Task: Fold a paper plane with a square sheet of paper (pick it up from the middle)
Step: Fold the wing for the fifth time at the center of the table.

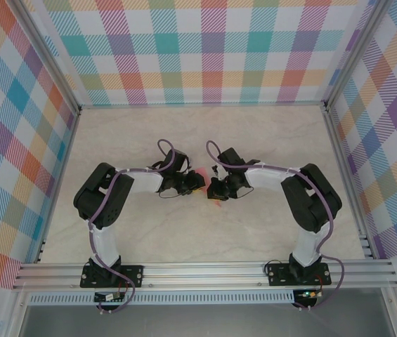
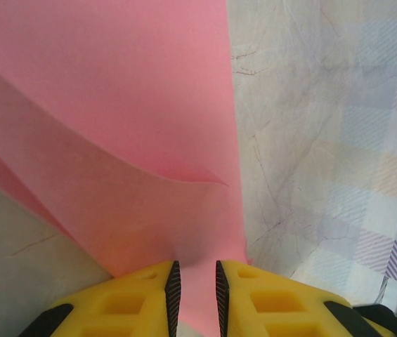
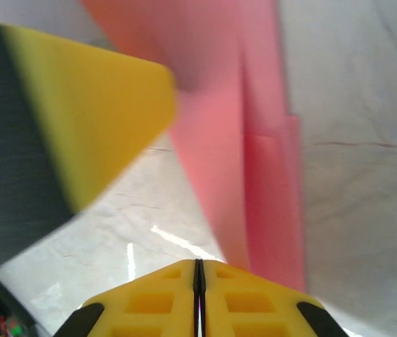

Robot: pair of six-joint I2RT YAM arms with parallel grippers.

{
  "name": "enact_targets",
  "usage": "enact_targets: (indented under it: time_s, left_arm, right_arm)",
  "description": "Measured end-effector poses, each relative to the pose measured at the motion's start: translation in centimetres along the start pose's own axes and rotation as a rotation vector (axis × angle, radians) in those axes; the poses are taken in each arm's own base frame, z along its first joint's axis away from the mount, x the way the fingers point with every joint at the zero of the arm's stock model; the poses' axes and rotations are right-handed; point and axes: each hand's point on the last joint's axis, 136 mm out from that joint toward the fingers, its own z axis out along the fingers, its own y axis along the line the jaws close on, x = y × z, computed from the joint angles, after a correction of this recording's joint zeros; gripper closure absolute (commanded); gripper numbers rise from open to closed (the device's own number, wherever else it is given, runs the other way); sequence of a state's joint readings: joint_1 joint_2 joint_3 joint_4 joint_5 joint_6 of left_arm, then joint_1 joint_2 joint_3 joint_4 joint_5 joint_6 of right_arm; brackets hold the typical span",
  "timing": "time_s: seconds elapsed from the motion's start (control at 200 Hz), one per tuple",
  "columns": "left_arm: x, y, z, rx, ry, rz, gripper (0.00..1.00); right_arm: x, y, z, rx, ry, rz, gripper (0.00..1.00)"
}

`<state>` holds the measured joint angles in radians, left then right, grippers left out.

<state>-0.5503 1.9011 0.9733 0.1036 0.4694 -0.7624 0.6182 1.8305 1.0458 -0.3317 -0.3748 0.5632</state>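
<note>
Here, your two arms meet over the middle of the pale table [image 1: 184,140], wrists turned in toward each other. The salmon-pink paper [image 2: 114,105] sits between them, mostly hidden from above by both wrists.

The left tool [image 2: 194,284] is part open over the paper. Its yellow fingers stand a narrow slit apart, and the pink sheet fills that slit. From its wrist camera, the paper runs straight away from the fingers. Its right edge is straight and clean, and a loose flap curls up on its left side. It may be pressing down the near end so a fold can be worked.

The right tool [image 3: 199,281] has its fingers pressed together, with nothing visible between them. It seems set to press or stroke a crease, not to grip. In its view the paper is a long, layered strip just to its right, running lengthwise from far to near. A blurred yellow finger of the left tool fills the upper left.

Which end is the nose cannot be told.
</note>
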Motion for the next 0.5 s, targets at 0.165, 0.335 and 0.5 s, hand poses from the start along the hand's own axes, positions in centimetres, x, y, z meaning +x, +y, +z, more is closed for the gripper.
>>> enact_targets:
  time_s: [0.165, 0.335, 0.5]
  left_arm:
    - [0.0, 0.0, 0.0, -0.001, 0.000, 0.000, 0.76]
    - [0.0, 0.0, 0.0, -0.007, 0.002, -0.005, 0.76]
    - [-0.1, 0.1, 0.0, -0.014, 0.003, -0.010, 0.76]
  right_arm:
    - [0.2, -0.7, 0.1, 0.041, 0.010, 0.016, 0.91]
    - [0.1, -1.1, 0.0, 0.059, 0.005, 0.016, 0.92]
    - [0.1, -1.2, 0.0, 0.066, 0.002, 0.016, 0.92]
